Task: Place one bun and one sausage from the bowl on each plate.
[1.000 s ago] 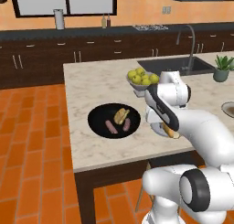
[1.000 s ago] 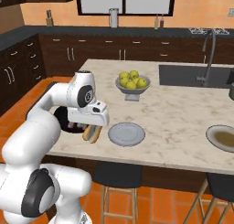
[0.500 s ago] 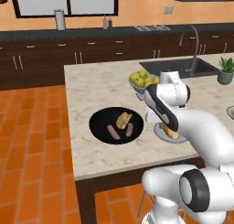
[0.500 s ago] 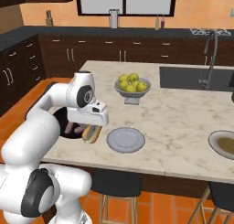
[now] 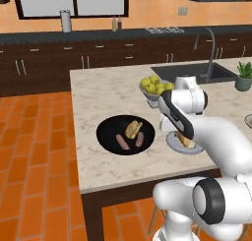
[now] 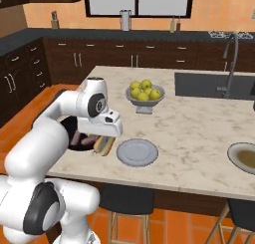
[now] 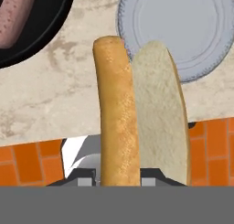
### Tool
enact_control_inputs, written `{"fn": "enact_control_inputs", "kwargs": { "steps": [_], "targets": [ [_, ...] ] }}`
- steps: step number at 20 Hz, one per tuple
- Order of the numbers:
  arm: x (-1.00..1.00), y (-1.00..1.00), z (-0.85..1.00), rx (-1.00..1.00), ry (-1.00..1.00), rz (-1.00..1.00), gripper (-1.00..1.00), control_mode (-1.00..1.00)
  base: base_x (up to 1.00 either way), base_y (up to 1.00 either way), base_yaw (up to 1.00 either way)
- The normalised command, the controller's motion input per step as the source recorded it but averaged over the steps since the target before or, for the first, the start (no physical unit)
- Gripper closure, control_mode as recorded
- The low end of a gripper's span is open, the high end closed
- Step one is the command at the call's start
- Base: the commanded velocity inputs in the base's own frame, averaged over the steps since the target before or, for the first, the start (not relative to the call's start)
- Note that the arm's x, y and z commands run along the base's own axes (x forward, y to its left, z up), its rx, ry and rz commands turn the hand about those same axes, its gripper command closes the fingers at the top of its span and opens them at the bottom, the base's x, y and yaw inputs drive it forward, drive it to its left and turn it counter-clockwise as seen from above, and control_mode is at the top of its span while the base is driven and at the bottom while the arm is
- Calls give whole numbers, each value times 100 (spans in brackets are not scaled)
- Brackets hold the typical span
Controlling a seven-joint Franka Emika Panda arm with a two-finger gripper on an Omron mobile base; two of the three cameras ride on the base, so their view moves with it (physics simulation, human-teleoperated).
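- At the near edge of the marble island (image 6: 199, 123), the gripper (image 6: 103, 141) hung low over the counter with a bun (image 7: 139, 113) pinched between its jaws; the hand view looked straight along the bun, its golden crust to one side and its pale cut face to the other.
- Just right of that bun, as the right base view had it, lay the pale grey-blue plate (image 6: 137, 152), bare, close to the counter's near edge; in the hand view the far tip of the bun overlapped the plate's rim (image 7: 201, 67), though I could not tell whether the two touched.
- Left of the gripper sat the bowl (image 5: 106, 132), wide, black and glossy, resting flat on the marble.
- In the bowl lay a second bun (image 5: 133, 129) toward its far right side, with two sausages nearer: one sausage (image 5: 122, 141) to the left, the other sausage (image 5: 140, 139) to the right, just beside that bun.
- Farther back on the island stood a grey footed bowl (image 6: 144, 103) heaped with yellow-green fruit (image 6: 142, 90), well apart from the black dish.
- At the right near corner sat the second plate (image 6: 244, 156), grey-rimmed with a brownish centre, nothing on it.
- Beyond it the sink (image 6: 214, 83) was sunk into the island with a curved tap (image 6: 230, 54) over it.
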Motion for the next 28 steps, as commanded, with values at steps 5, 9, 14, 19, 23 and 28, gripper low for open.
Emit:
{"fn": "enact_control_inputs", "kwargs": {
  "steps": [5, 9, 14, 19, 23, 28],
  "targets": [
    [60, -75, -11, 6, 0, 4, 100, -100, 0, 0, 0],
    [58, -52, -35, 1, 0, 5, 100, -100, 0, 0, 0],
    [54, -13, -51, 0, 0, 4, 100, -100, 0, 0, 0],
    [35, 0, -48, 0, 0, 3, 100, -100, 0, 0, 0],
    [33, 0, -35, 0, 0, 0, 100, -100, 0, 0, 0],
    [15, 0, -22, 0, 0, 0, 100, -100, 0, 0, 0]
  ]
}}
